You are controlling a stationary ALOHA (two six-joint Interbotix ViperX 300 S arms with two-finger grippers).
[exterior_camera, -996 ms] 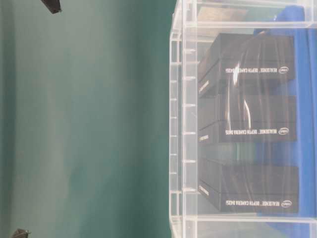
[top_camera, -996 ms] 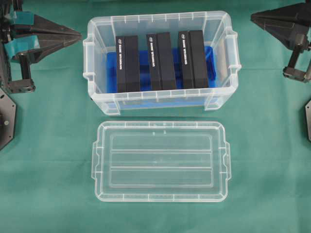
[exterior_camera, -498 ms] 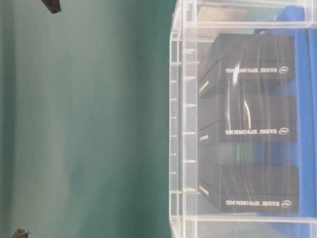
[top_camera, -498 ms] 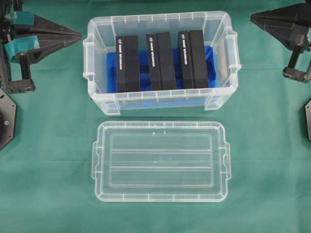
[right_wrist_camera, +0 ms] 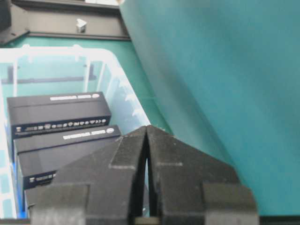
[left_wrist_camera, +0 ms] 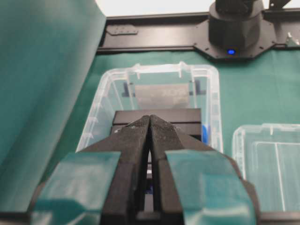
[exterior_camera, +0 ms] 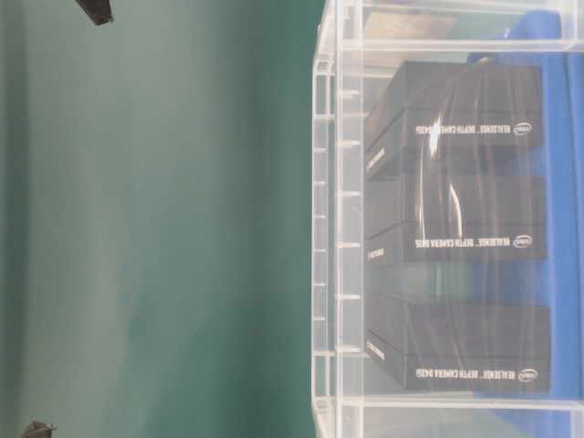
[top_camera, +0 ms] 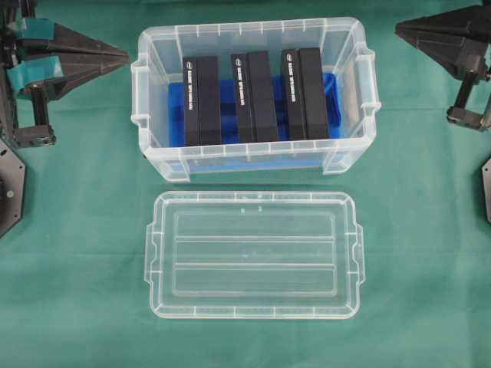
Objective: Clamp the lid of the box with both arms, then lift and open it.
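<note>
The clear lid (top_camera: 253,255) lies flat on the green cloth in front of the box, apart from it; its edge also shows in the left wrist view (left_wrist_camera: 269,164). The open box (top_camera: 253,153) stands at the back middle with three black blocks (top_camera: 252,96) on its blue bottom; it also shows in the table-level view (exterior_camera: 338,219) and both wrist views (left_wrist_camera: 93,126) (right_wrist_camera: 126,89). My left gripper (top_camera: 126,55), with teal tape, is shut and empty, left of the box. My right gripper (top_camera: 397,29) is shut and empty, right of the box. Both are far from the lid.
Green cloth covers the table. Black arm bases sit at the left edge (top_camera: 11,184) and right edge (top_camera: 486,184). A black frame with another arm base (left_wrist_camera: 234,28) runs along the far side in the left wrist view.
</note>
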